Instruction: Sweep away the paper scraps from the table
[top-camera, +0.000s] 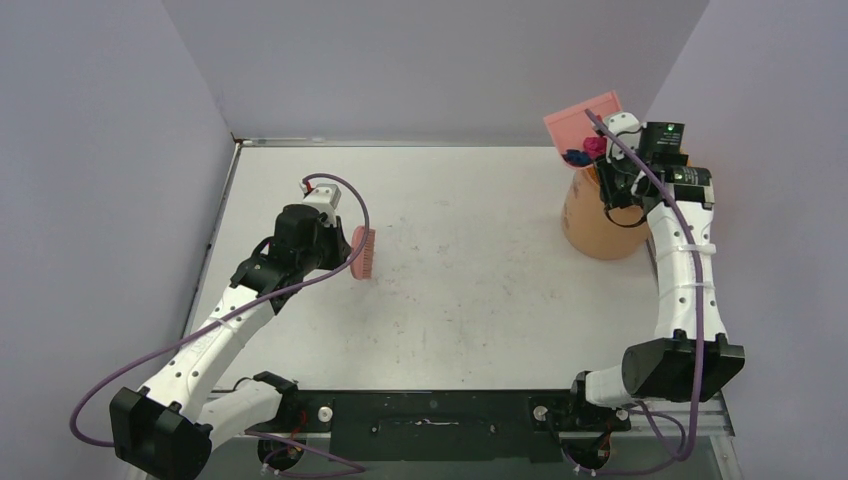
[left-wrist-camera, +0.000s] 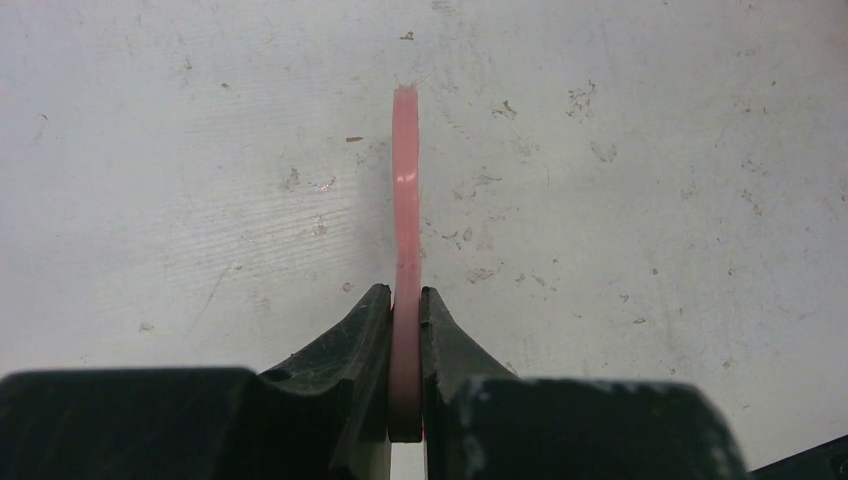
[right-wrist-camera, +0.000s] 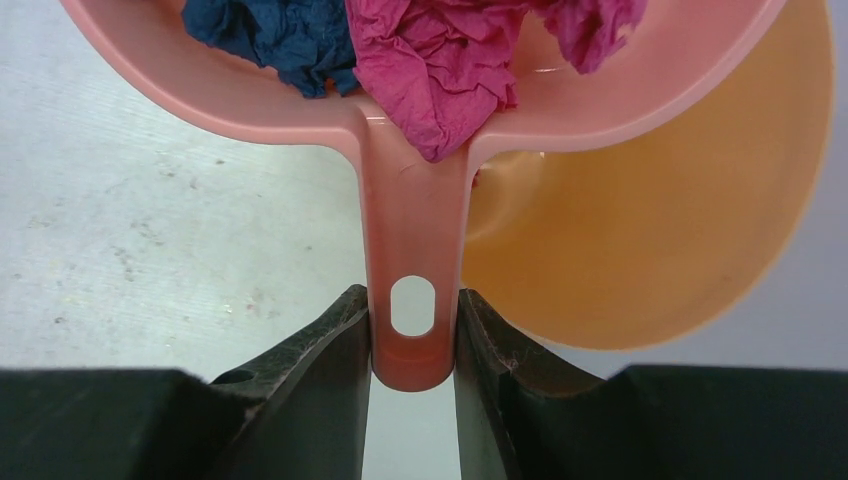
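We see a large flat white rectangular table (top-camera: 480, 300), scuffed grey, its near edge hidden behind the arm bases at the bottom of the frame. No loose scraps show on its bare surface.

In the upper right of the top view stands a tan-orange round plastic bucket (top-camera: 590, 225). Its mouth is mostly blocked by the right arm, and in the right wrist view it is cut off at the top edge.

A pink plastic dustpan (top-camera: 575, 120) is tilted above the bucket. The right gripper (right-wrist-camera: 413, 340) is clenched on the dustpan's handle, by the hang hole. The pan's far rim runs out of the top of the wrist frame.

Left of centre, a pink hand brush (top-camera: 363, 253) is pinched tight by the left gripper (left-wrist-camera: 405, 330). The left wrist view gives only a thin edge-on strip, bristles out of sight. It is held clear of the table.

The paper scraps (right-wrist-camera: 435, 60) are crumpled magenta and dark blue wads lying in the dustpan, partly cropped at the top, so we cannot count them.
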